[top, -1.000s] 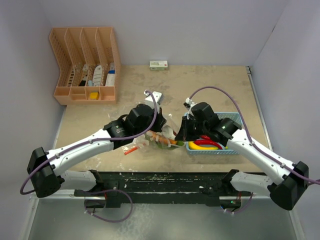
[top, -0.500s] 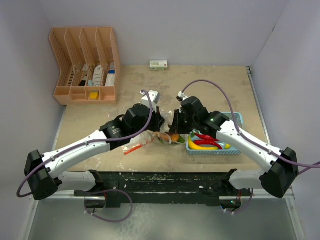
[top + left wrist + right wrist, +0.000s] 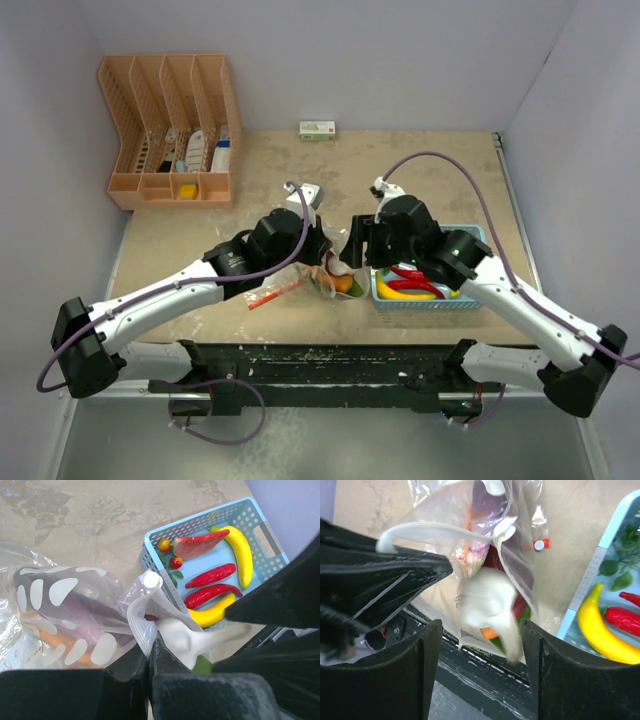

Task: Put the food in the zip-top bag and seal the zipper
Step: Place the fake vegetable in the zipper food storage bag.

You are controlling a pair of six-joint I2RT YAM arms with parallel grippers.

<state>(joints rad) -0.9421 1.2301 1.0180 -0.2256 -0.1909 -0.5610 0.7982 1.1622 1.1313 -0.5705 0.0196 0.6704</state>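
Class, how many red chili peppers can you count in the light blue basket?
2. The upper chili pepper lies in the middle of the basket, the lower chili pepper right beside it, above a yellow banana. The zip-top bag may hide others.

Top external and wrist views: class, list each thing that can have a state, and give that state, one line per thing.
zip-top bag: unsealed, some food inside.
left gripper: shut on the zip-top bag's mouth edge.
right gripper: open, at the bag's mouth.
blue basket: upright, holding bananas and chili peppers.
orange organiser: upright, slots partly filled.
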